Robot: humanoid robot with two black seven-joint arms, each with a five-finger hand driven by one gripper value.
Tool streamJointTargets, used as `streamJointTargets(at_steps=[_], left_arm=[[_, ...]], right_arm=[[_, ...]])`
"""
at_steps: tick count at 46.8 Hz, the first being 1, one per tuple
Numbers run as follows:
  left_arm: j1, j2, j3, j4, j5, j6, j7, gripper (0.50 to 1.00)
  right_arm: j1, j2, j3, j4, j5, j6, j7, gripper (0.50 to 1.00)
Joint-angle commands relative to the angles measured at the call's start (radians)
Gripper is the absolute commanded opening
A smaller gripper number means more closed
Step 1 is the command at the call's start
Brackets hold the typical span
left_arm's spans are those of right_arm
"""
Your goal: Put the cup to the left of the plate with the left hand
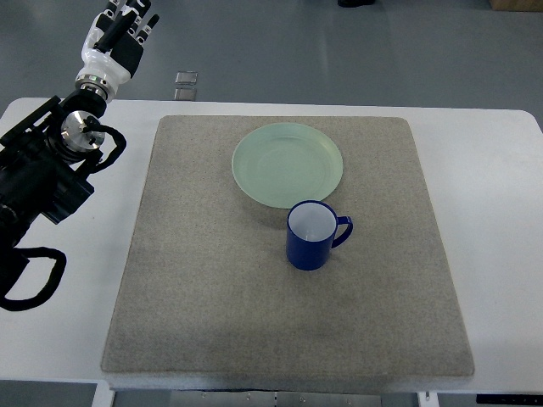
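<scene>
Left hand (121,30): white and black, fingers relaxed and holding nothing, raised at the far left corner beyond the edge of the surface (501,220); its black arm, with a bare metal joint and looped black cables, enters from the left edge. Cup (313,235): deep blue enamel-look mug, white inside, cylindrical, upright, handle pointing right; stands on the mat just near of the plate and slightly to its right, its rim close to or meeting the plate's near edge. Plate (288,163): round, pale green, smooth and glossy, shallow raised rim, at the far centre of the mat. Mat (204,288): grey-beige, felt-like, coarse weave, roughly square with rounded corners, covering most of the white surface. Mat area left of the plate is bare. Floor (339,59): grey, with two small square metal plates (185,85) just beyond the far edge. No legible writing or brand marks.
</scene>
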Motion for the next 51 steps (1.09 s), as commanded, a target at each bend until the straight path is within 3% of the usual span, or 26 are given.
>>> streamJointTargets(at_steps=[1, 51], left_arm=[[0.001, 0.002, -0.002, 0.001, -0.002, 0.000, 0.000, 1.000], [0.002, 0.012, 0.031, -0.048, 0.009, 0.009, 0.005, 0.999]], right_arm=[[0.000, 0.000, 0.000, -0.001, 0.000, 0.000, 0.000, 0.932], [0.000, 0.000, 0.000, 0.001, 0.000, 0.000, 0.000, 0.932]])
